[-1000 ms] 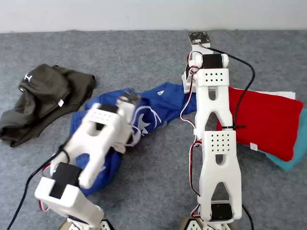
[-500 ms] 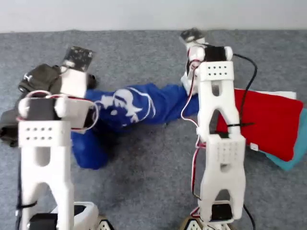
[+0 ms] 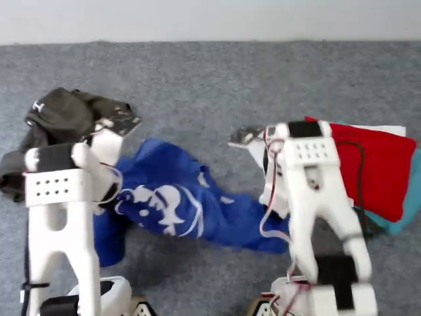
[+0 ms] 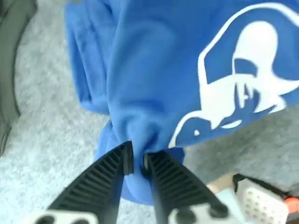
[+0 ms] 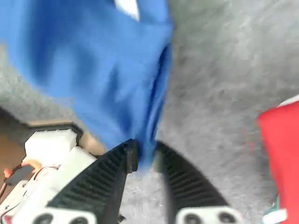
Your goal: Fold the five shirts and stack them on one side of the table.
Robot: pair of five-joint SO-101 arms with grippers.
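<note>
Your blue shirt, white print up, hangs bunched across the tabletop middle, pinched at one end by the left claw and at the other by the right claw. The dark shirt lies crumpled at far left. The red shirt lies folded on the teal shirt at right.

We see a bench covered in grey, felt-like fabric that spreads across the high view. Along its far edge we find a plain pale wall, which meets the grey in a straight line.
</note>
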